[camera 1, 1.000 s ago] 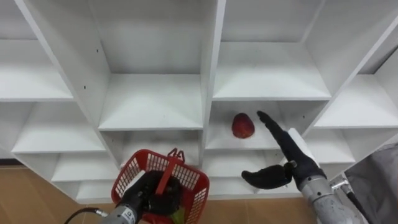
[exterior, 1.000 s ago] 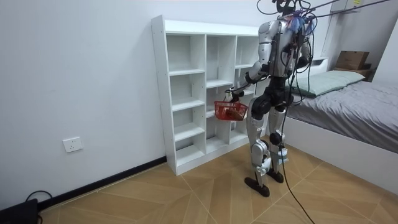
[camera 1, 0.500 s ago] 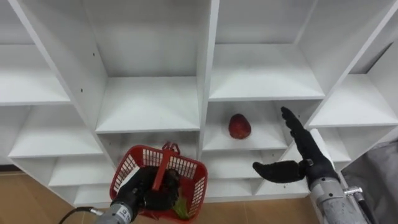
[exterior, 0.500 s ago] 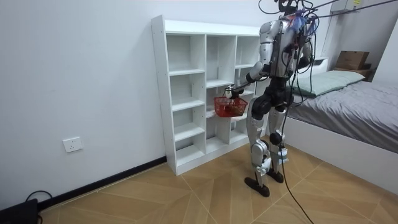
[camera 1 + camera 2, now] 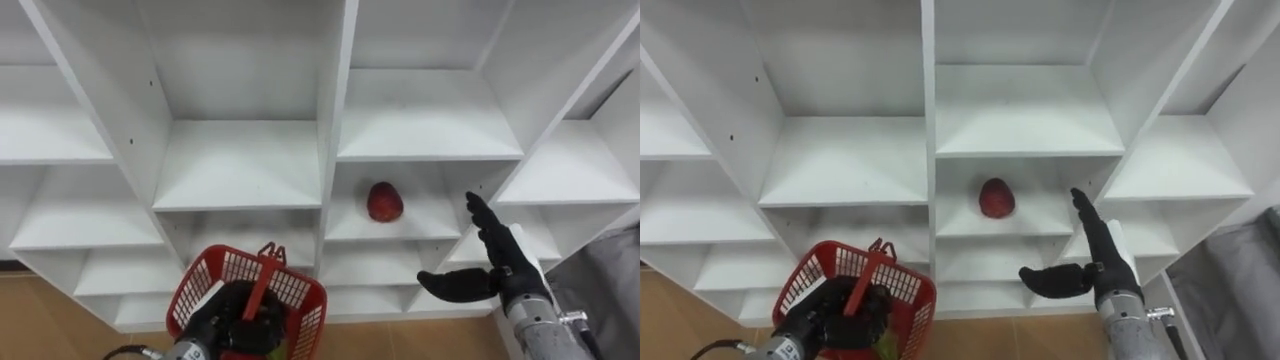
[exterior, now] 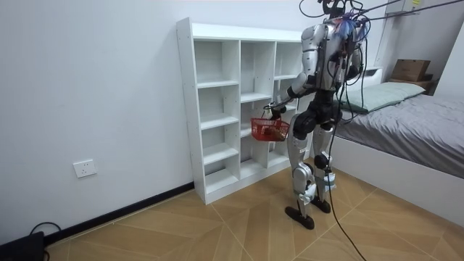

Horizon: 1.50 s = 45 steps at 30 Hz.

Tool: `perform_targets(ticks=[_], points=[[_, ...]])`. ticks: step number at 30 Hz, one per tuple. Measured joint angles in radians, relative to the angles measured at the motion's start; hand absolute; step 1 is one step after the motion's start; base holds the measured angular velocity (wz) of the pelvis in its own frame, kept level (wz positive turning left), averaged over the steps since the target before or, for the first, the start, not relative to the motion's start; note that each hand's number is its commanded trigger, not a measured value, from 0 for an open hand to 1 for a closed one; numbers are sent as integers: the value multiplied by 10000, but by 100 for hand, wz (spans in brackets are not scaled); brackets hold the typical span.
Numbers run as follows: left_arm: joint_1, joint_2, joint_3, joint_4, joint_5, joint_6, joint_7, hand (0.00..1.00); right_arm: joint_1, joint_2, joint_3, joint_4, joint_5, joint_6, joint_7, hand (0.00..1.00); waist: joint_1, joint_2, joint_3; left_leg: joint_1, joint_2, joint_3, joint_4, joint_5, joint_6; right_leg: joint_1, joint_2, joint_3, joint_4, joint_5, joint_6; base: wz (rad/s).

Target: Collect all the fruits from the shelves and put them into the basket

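Fingers (image 5: 481,226) of right hand (image 5: 505,272): straight, lying close side by side, tips aimed up and into the tall white open-fronted shelf unit (image 5: 335,150). Thumb splayed wide toward the unit's central upright. Nothing in the grasp. Hand in front of the unit's right half, before the upright that closes off the fruit's compartment on its right, forearm coming up from the lower right.

Round dark-red fruit (image 5: 385,201): alone on a shelf board in the compartment just right of the central upright, toward the back. Apart from the right fingertips, to their left; no contact.

Fingers of left hand (image 5: 237,322): curled tight round the upright red handle (image 5: 262,282) of a red plastic lattice-sided basket (image 5: 197,288). Basket held in front of the unit's lower compartments, left of the central upright, below the fruit's shelf. Basket's contents hard to tell past the hand.

Other compartments of the unit bare white board in both eye views.

Room view: robot upright on both feet on wood-pattern floor (image 6: 217,232), close before the unit's right-hand columns, facing it. Red basket (image 6: 270,129) out in front at hip level, between body and unit. Unit set against a plain white wall (image 6: 94,94). Grey-covered bed (image 6: 413,138) beyond the unit's far end, behind the robot.
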Motion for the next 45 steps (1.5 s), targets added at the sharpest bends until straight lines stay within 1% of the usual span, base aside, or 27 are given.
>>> perform_targets(ticks=[1,3,6,7,9,11,13,14,16,18,20,21,22,24,25,27,31,34,37,41,43,45], points=[[13,17,-1,0,5,28,-7,100,-64,-16,0,0,2,1,0,0,3,-38,-3,-28,0,-21,10,0,0,-14,1,-11,-1,-1,0,12],[45,82,0,0,-16,82,-35,100,-485,-109,19,223,79,-12,-8,0,38,-137,-6,-152,-4,-110,95,0,0,-64,-5,-75,8,1,-2,9],[-20,110,17,0,-11,82,0,100,-1199,-123,25,1105,118,-15,-94,0,48,-184,-36,-265,-22,-239,136,-1,1,-110,-13,-235,9,0,-1,14],[-53,109,17,0,-11,82,8,100,-1291,-134,24,1232,146,-12,-107,0,62,-195,-49,-345,-23,-257,156,-1,1,-193,-12,-265,21,0,-2,14],[-172,102,33,4,190,87,20,100,-1639,-139,32,1676,183,-12,-130,0,279,-184,-66,-669,-17,-333,324,-1,0,-427,-14,-356,128,2,-5,12],[-232,104,32,26,194,108,15,100,-1945,-139,140,2035,214,-12,-177,0,294,-174,-62,-950,-25,-485,471,-1,0,-587,-47,-574,161,6,-11,22],[-395,101,21,298,204,116,8,100,-2308,-142,322,2588,449,-13,-244,0,457,-170,-60,-1115,-19,-552,555,0,-1,-668,-45,-658,158,22,-37,19],[-466,101,39,397,405,124,8,100,-2451,-141,382,2840,449,-13,-263,0,519,-168,-58,-1253,-26,-658,670,-2,-3,-711,-54,-787,162,23,-39,26],[-476,88,139,418,582,125,-13,100,-2718,-140,421,3068,453,-13,-281,0,622,-156,-49,-1503,-30,-772,772,0,-7,-876,-59,-888,206,29,-49,20],[-645,78,132,622,616,142,-31,100,-3145,-158,436,3335,456,-18,-448,0,819,-128,-22,-1866,-35,-893,923,11,-20,-1179,-90,-1055,334,38,-64,14],[-798,69,127,746,656,156,-39,100,-3465,-161,444,3610,448,-17,-545,0,898,-135,-9,-2164,-42,-1060,1077,15,-26,-1378,-153,-1167,370,52,-88,21],[-872,70,126,778,657,156,-34,100,-3755,-161,450,3849,435,-27,-550,0,931,-125,23,-2369,-44,-1122,1210,15,-27,-1518,-149,-1225,429,56,-93,17],[-917,67,117,816,654,155,-36,100,-3883,-167,449,3977,442,-27,-558,0,952,-120,24,-2444,-48,-1136,1234,15,-27,-1595,-147,-1252,466,56,-94,16],[-1204,35,106,1088,639,153,-27,100,-4345,-205,450,4317,499,-26,-665,0,1066,-105,53,-2797,-59,-1243,1404,19,-31,-1857,-186,-1354,534,69,-115,13],[-1298,34,93,1204,629,154,-27,100,-4438,-205,451,4355,549,-26,-681,0,1067,-104,54,-2880,-69,-1293,1422,27,-36,-1931,-198,-1379,580,68,-115,12],[-1511,51,41,1419,651,154,5,100,-4926,-205,509,4600,746,-27,-794,0,1063,-113,82,-3167,-73,-1337,1565,29,-36,-2194,-214,-1411,716,68,-114,10],[-1713,23,-93,1780,753,152,25,100,-5253,-206,582,4652,803,-40,-1107,0,1102,-125,111,-3457,-110,-1370,1660,42,-15,-2437,-257,-1496,768,68,-114,4],[-2034,11,-117,2242,749,166,53,100,-5557,-209,609,4925,830,-80,-1320,0,1106,-118,216,-3839,-150,-1377,1726,88,22,-2825,-309,-1514,883,68,-113,1],[-2053,17,-162,2257,642,166,117,100,-5621,-209,613,5227,847,-79,-1414,0,1107,-114,229,-4029,-178,-1381,1748,111,43,-3039,-355,-1559,959,66,-110,3],[-2187,30,-453,2290,516,164,273,100,-5738,-224,617,5496,895,-81,-1447,0,1099,-113,233,-4263,-201,-1282,1729,139,85,-3396,-403,-1412,1107,56,-94,-8],[-2245,26,-499,2298,546,164,283,100,-5753,-263,616,5563,877,-82,-1457,0,1074,-115,233,-4331,-202,-1236,1715,146,88,-3530,-420,-1387,1208,49,-83,-6],[-2274,23,-501,2297,553,164,289,100,-5826,-405,606,5790,805,-78,-1493,0,1065,-114,233,-4400,-201,-1161,1696,156,92,-3648,-429,-1370,1227,46,-77,-8]])
